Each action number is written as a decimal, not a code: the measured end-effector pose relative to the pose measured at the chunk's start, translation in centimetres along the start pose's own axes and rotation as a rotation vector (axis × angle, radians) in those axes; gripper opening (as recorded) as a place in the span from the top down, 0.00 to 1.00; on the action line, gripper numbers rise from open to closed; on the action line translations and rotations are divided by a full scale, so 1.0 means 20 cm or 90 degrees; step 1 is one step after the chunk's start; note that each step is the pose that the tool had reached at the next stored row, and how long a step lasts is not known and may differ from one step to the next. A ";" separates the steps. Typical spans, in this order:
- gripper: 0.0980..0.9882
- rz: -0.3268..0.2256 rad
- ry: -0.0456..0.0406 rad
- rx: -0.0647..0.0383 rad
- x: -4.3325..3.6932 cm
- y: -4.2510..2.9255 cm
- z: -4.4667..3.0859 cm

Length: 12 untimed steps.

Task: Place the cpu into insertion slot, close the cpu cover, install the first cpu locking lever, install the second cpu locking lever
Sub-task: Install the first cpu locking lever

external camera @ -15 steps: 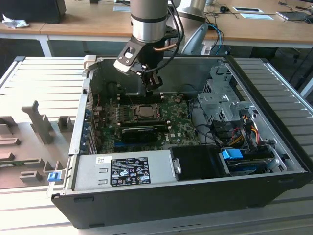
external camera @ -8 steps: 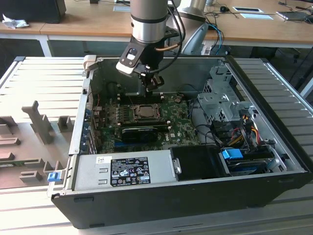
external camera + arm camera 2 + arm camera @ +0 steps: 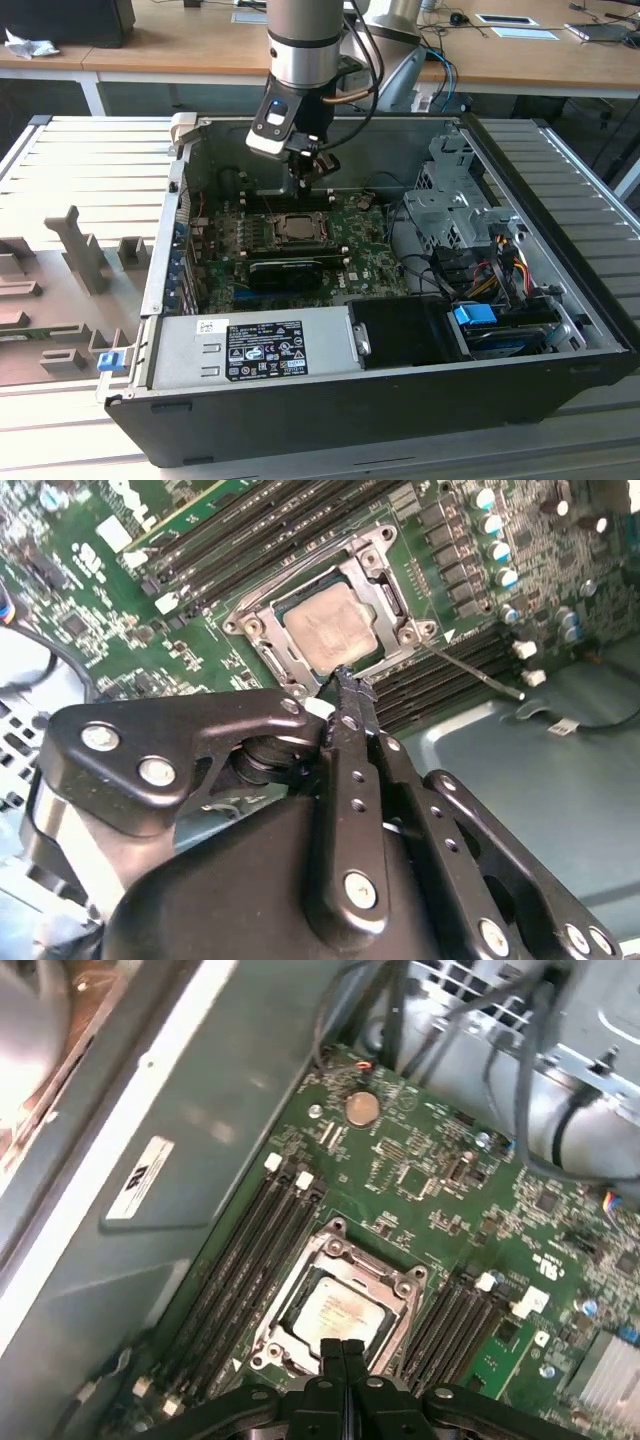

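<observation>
The cpu [image 3: 330, 630] lies flat in the insertion slot [image 3: 262, 1345] on the green board, its silver top showing. The cpu cover [image 3: 385, 595] is down over it, framing the chip through its square window. A thin metal locking lever [image 3: 475, 670] sticks out from the socket's corner across the memory slots. My gripper [image 3: 345, 675] is shut with nothing between its fingers. Its tips hover above the board, clear of the socket, as also seen in the first wrist view [image 3: 342, 1348]. In the exterior view the gripper [image 3: 305, 185] hangs just behind the cpu [image 3: 297, 229].
The open computer case holds a long black card [image 3: 285, 270] in front of the socket, a power supply [image 3: 260, 345] at the front, and a drive cage [image 3: 450, 200] with cables [image 3: 490, 265] on the exterior view's right. Memory slots [image 3: 250, 1260] flank the socket.
</observation>
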<state>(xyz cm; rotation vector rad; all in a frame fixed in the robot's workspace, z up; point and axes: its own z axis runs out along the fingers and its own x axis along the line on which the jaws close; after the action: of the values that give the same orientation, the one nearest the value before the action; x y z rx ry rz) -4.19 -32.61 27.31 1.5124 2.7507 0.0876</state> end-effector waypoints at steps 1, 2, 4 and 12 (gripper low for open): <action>0.99 -0.010 0.0003 0.000 0.000 0.000 0.000; 0.99 -0.018 0.0005 0.001 0.000 -0.001 0.000; 0.99 -0.035 0.0011 0.001 0.000 -0.001 0.000; 0.99 -0.111 0.0050 0.003 0.000 -0.001 0.000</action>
<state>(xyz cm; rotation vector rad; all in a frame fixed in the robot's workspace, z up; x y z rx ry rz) -4.20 -32.61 27.31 1.2678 2.8764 0.0862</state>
